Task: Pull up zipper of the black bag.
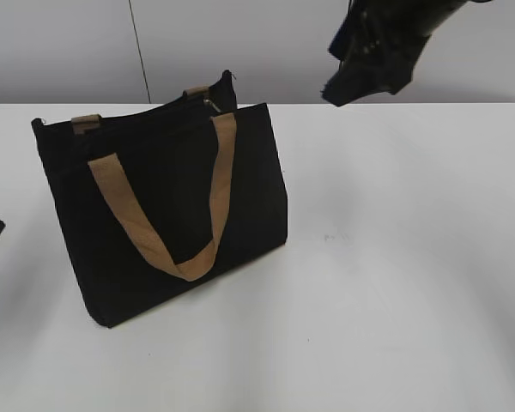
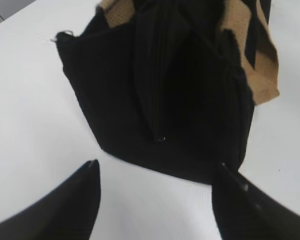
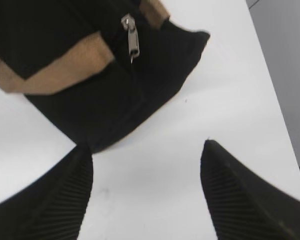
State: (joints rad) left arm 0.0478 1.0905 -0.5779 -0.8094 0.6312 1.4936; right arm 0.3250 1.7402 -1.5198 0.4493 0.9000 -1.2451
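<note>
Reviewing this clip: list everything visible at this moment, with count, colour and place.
black bag: one, black fabric, standing on the table, left of centre in the exterior view.
handles: two, tan webbing; one hangs down the bag's near face, the other shows only at the top edge.
zipper: one, silvery pull, at the bag's top edge near its far end.
table: one, white.
left gripper: black, open, low beside the bag's end, touching nothing.
right gripper: black, open, raised above the table, apart from the bag.

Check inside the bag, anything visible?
Nothing visible. The bag stands on the table; the left wrist view shows only a dark gap at its top, so any contents stay hidden. The zipper pull hangs at one end.
</note>
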